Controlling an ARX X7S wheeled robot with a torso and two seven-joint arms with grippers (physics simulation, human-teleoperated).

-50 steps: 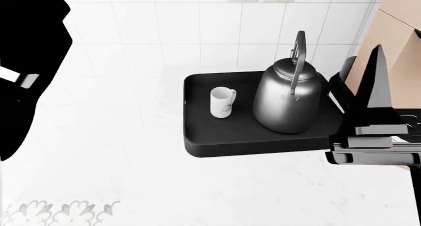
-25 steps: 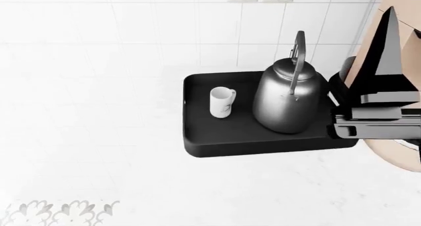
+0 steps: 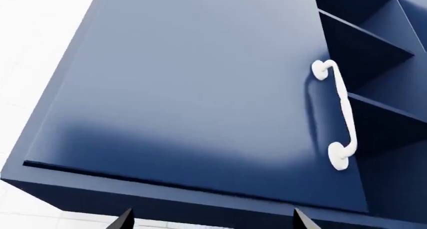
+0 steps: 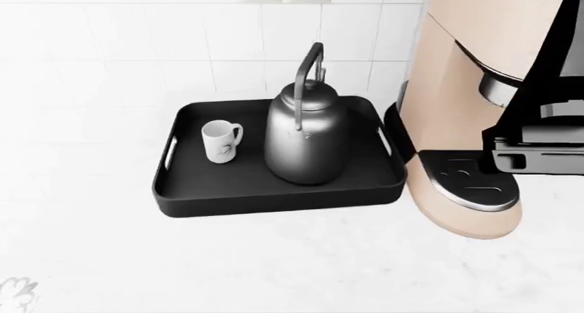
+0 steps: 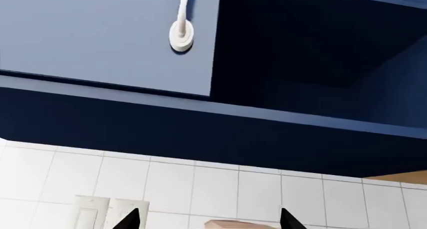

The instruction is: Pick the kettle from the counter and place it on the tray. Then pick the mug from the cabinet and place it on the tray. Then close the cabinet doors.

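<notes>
On the counter (image 4: pixel 301 265), at the frame's centre, the tray (image 4: pixel 273 197) carries the mug (image 4: pixel 220 141) and the kettle (image 4: pixel 305 139) side by side. Both hands, left (image 3: pixel 210 220) and right (image 5: pixel 208 220), show fingertips apart before the blue cabinet (image 3: pixel 193 79), its shelves exposed.

Kitchen (tiled wall (image 4: pixel 109 53), coffee machine (image 4: pixel 466 121))

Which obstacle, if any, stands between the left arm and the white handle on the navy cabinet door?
Probably none: it likely can reach. In the left wrist view the cabinet door fills the frame, its white handle is fully exposed, and the left gripper points toward the door with jaws apart and nothing between them.
</notes>
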